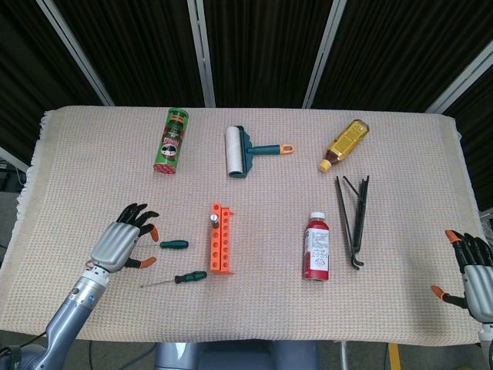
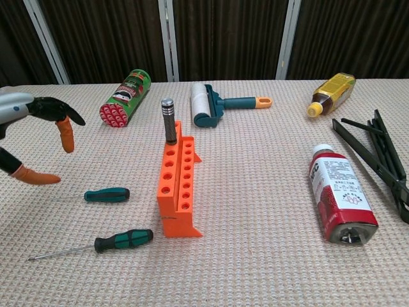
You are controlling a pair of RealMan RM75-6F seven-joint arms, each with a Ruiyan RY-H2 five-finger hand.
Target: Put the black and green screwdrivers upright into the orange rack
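The orange rack (image 1: 222,238) stands a little left of centre in the head view, a narrow block with two rows of round holes. One grey-handled tool (image 2: 169,120) already stands upright in its far end hole. Left of the rack, a short dark green screwdriver (image 2: 107,194) lies flat on the woven table cover (image 1: 400,154). Below it, toward the lower left of the chest view, lies the black and green screwdriver (image 2: 123,240) with its thin shaft pointing left.

The left hand (image 1: 123,246) hovers at the left edge, just left of the short screwdriver, fingers spread wide and holding nothing. The right hand (image 1: 471,269) sits at the lower right corner of the head view; it seems empty with fingers apart, though it is partly cut off.
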